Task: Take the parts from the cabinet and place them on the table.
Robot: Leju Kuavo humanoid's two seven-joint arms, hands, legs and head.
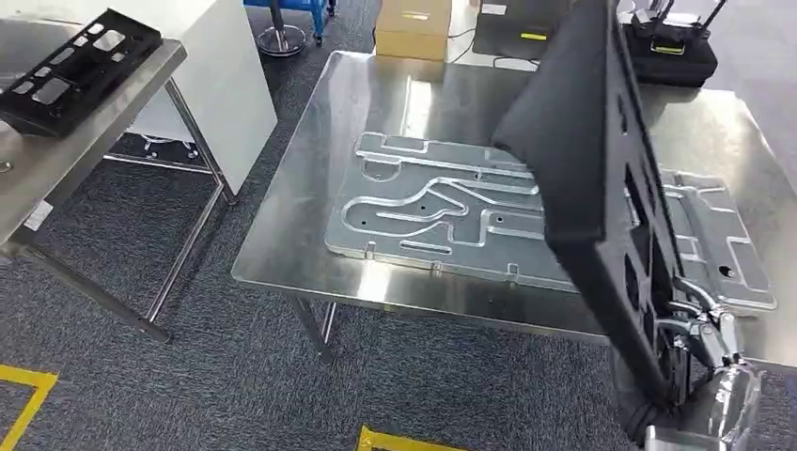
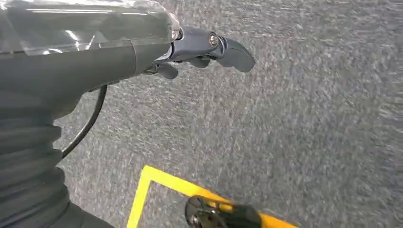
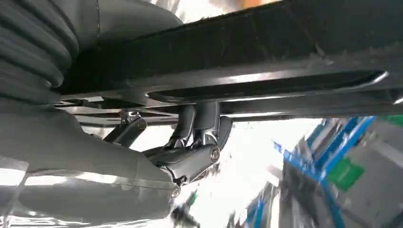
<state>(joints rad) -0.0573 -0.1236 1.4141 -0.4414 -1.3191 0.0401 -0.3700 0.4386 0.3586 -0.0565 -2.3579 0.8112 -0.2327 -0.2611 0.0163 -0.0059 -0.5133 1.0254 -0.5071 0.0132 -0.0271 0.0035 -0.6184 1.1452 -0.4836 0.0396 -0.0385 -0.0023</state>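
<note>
Our right hand (image 1: 695, 343) grips a black plastic panel (image 1: 592, 178) by its lower edge, holding it tilted on edge above the steel counter (image 1: 310, 188), where it hides part of a silver metal plate (image 1: 442, 211). 1 similar black panel (image 1: 75, 66) lies on another counter at left. Our left hand (image 2: 199, 50) hangs over grey carpet, fingers extended, holding nothing.
</note>
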